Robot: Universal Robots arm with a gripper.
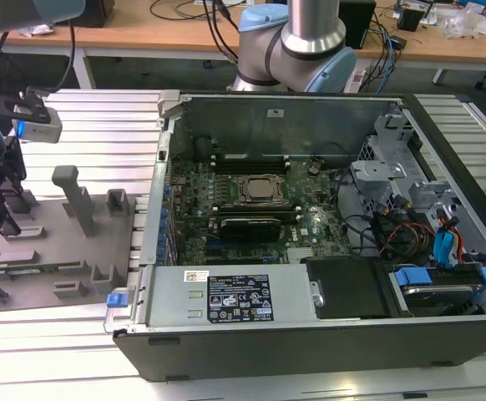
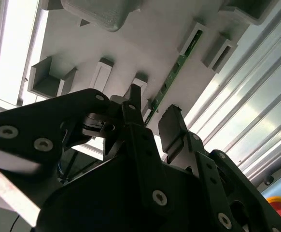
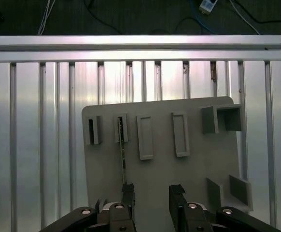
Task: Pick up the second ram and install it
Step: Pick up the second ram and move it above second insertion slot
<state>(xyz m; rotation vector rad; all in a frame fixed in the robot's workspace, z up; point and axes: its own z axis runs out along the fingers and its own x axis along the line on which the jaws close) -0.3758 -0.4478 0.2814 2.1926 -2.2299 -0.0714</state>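
The second ram (image 3: 122, 154) is a thin green stick standing on edge in a slot of the grey fixture tray (image 3: 193, 169); it also shows in the second wrist view (image 2: 176, 67). My gripper (image 3: 151, 193) hovers open just above the tray, with the stick's near end close by one finger (image 3: 127, 192) and nothing held. In the second wrist view the gripper (image 2: 152, 116) has the stick's end showing between its fingertips. In the exterior view the gripper (image 1: 1, 219) hangs over the tray (image 1: 59, 242) at the exterior view's left, well away from the motherboard (image 1: 251, 213).
An open computer case (image 1: 310, 342) lies in the middle of a slotted aluminium table (image 1: 84, 113), with its power supply (image 1: 235, 296) in front and drive cables (image 1: 427, 234) at the exterior view's right. The tray carries upright posts (image 1: 76, 196). The arm's base (image 1: 297, 50) stands behind the case.
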